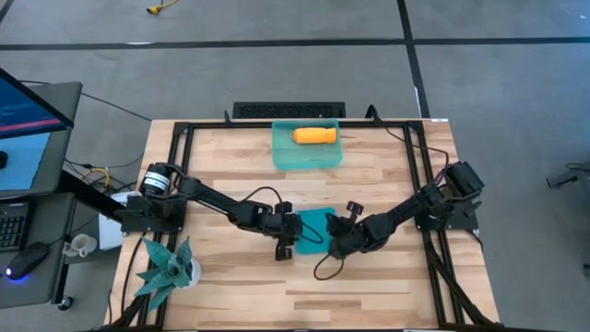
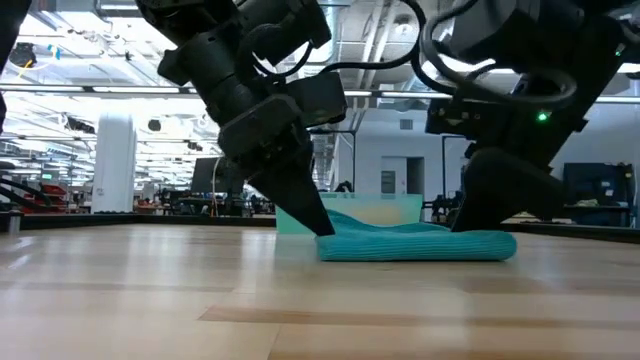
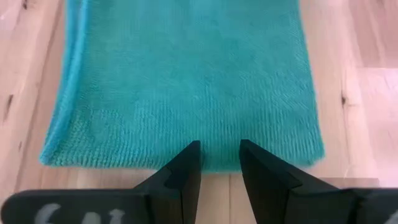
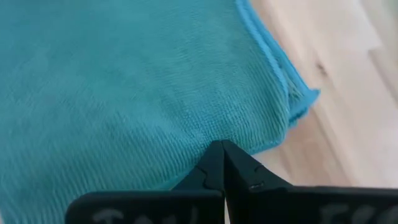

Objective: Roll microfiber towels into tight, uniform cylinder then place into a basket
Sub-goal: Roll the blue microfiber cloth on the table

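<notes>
We see the teal towel [image 1: 315, 228] lying folded and flat on the bench [image 1: 369, 286] near its middle, between the two arms. Our left hand [image 3: 219, 163] rests at the towel's near edge with its two fingers a little apart, straddling the hem without clamping it. Our right hand [image 4: 222, 163] has its fingers pressed together at the towel's edge close to one corner. The orange towel [image 1: 312, 136], already rolled, lies inside the sea-green basket [image 1: 306, 160] at the bench's far side, well apart from both hands.
</notes>
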